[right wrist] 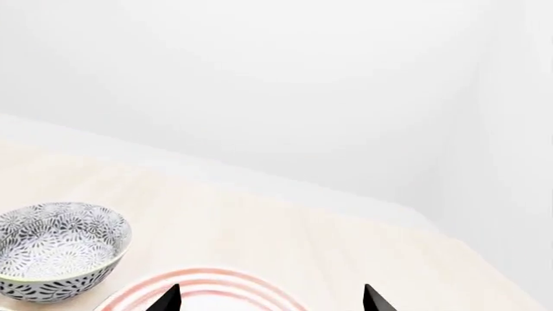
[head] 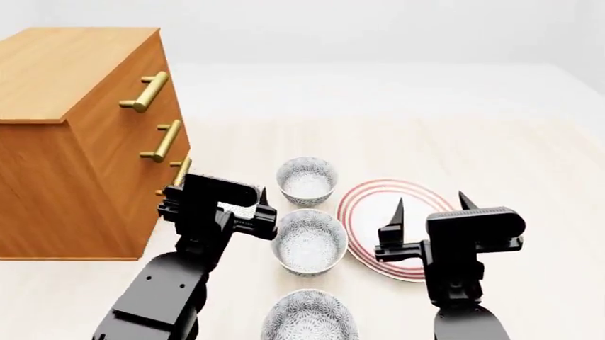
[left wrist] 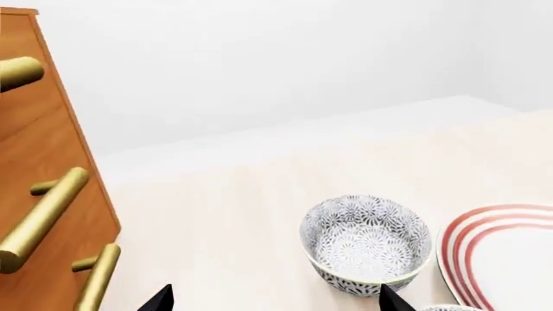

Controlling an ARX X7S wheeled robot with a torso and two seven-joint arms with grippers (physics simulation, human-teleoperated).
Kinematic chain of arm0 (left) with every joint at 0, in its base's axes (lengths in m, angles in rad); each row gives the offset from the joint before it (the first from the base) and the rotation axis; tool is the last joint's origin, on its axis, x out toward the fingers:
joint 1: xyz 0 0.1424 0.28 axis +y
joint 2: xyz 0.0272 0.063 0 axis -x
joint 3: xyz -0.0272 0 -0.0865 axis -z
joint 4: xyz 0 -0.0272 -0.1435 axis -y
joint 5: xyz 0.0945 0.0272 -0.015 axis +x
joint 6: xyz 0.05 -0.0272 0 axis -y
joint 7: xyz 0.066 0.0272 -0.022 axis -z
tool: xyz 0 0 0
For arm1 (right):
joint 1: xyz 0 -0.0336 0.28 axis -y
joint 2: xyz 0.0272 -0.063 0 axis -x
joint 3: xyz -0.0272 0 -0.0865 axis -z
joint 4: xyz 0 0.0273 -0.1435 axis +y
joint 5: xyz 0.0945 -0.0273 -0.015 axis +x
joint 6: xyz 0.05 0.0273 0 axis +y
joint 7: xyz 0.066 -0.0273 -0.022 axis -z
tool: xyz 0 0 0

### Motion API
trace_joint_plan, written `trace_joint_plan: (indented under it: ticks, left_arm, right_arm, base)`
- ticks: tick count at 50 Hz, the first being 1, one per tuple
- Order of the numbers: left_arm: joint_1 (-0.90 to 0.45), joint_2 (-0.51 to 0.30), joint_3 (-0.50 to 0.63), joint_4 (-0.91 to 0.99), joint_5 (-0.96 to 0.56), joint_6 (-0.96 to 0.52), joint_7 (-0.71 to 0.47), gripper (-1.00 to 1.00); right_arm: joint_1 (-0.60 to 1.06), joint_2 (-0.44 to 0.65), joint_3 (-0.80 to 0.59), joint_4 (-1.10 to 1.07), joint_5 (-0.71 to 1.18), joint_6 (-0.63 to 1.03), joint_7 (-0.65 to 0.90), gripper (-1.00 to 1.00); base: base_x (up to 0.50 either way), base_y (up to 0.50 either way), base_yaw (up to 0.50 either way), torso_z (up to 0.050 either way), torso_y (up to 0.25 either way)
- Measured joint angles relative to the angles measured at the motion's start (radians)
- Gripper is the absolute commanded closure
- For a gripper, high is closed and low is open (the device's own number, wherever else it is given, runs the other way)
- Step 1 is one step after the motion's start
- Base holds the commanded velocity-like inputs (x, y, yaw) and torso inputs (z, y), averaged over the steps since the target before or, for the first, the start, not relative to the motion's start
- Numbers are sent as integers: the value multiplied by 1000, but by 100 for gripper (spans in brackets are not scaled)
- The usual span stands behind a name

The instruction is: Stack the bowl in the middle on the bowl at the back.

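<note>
Three patterned bowls stand in a row in the head view. The bowl at the back [head: 307, 179] is nearest the far wall, the bowl in the middle [head: 308, 241] is behind the front one [head: 309, 316]. My left gripper [head: 219, 193] hangs open, left of the gap between the back and middle bowls. In the left wrist view the back bowl [left wrist: 367, 243] lies ahead by one fingertip of the open left gripper [left wrist: 272, 301]. My right gripper [head: 431, 200] is open above the plate. The right wrist view shows the back bowl [right wrist: 61, 249] off to the side of the right gripper [right wrist: 270, 301].
A red-ringed plate [head: 364, 195] [left wrist: 506, 259] [right wrist: 207, 288] lies right of the bowls. A wooden drawer chest [head: 76, 142] [left wrist: 43, 194] with brass handles stands close by my left arm. The pale tabletop [head: 454, 142] stretches back to a white wall.
</note>
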Motion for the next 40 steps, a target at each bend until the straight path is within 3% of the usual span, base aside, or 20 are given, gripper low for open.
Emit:
trace_joint_plan:
  ticks: [17,40]
  left_arm:
    - [-181,28,41,-179,-63,-262,52,-100]
    - [-287,55,129,-436,-80,-303,100,-100]
  right_arm:
    - [-27,9,23,-22,22,16,10,-100]
    - [-58,22,49,-45,57,46,9,-100]
  base:
    - [0,0,0,0,0]
    - [0,0,0,0,0]
